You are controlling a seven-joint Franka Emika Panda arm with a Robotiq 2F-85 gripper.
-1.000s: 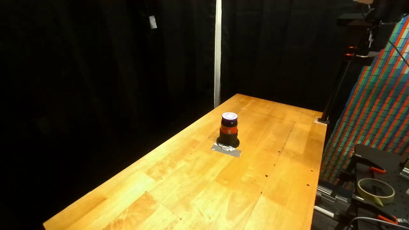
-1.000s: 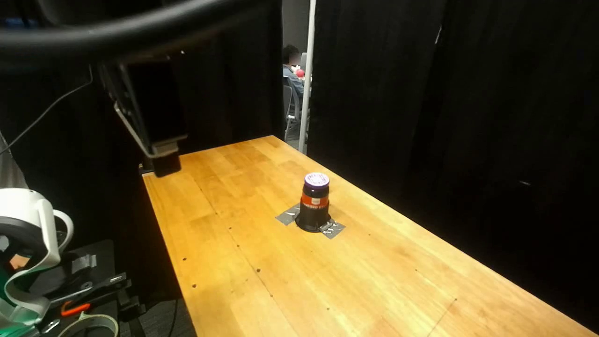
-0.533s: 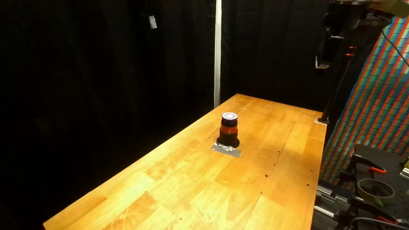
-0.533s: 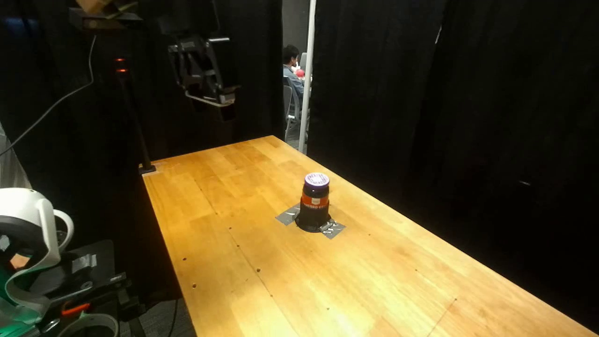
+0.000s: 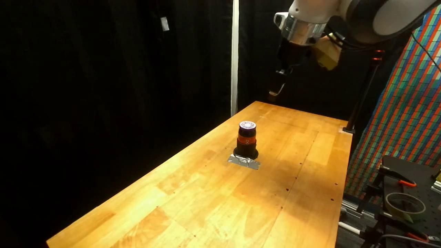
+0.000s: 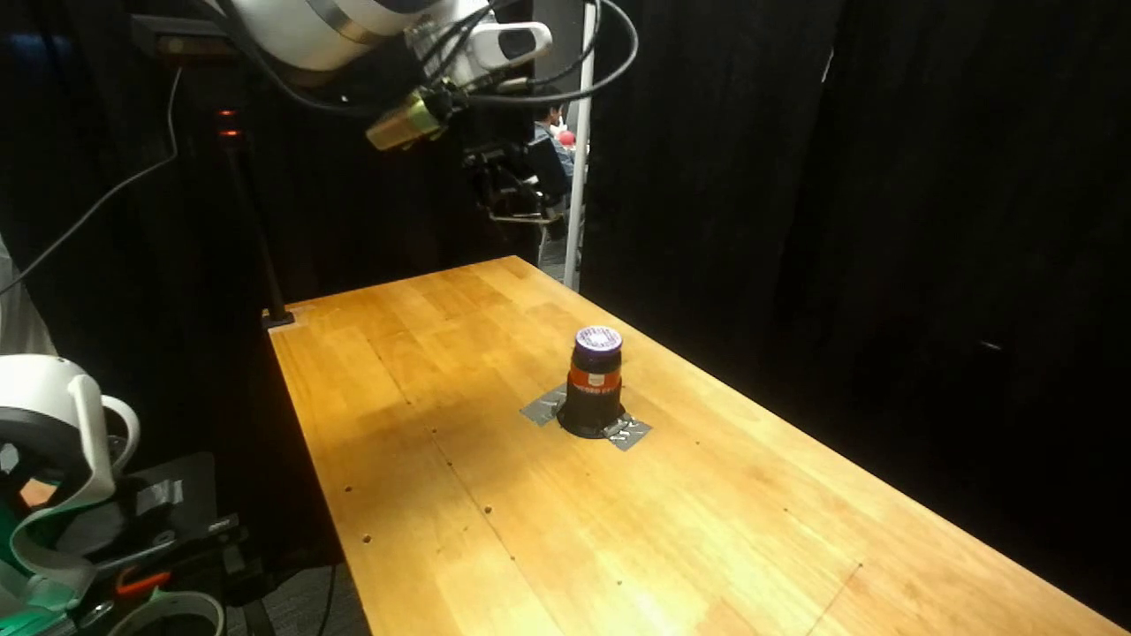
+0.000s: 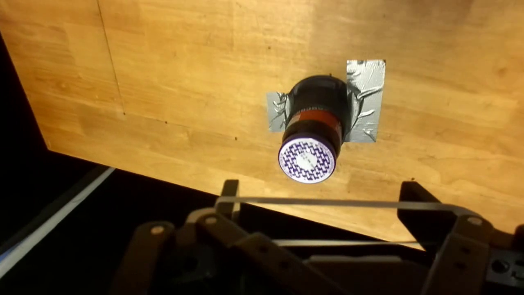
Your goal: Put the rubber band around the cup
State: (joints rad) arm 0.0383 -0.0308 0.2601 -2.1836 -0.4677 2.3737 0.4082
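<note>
Well in from every corner of the bench [image 5: 193, 196], a bit nearer the long edge across from the robot arm [image 5: 315, 12], the cup [image 5: 247, 141] stands upright, grey tape [image 7: 368, 106] at its foot. The gripper [image 7: 322, 192] hangs above the bench with its fingers [image 7: 423, 213] wide apart, the rubber band [image 7: 327, 201] stretched around both. Best, I think, is to bring the middle of the band's loop right over the lid [image 7: 307, 159], leave the fingers spread, then go down straight and slow so it doesn't catch.
</note>
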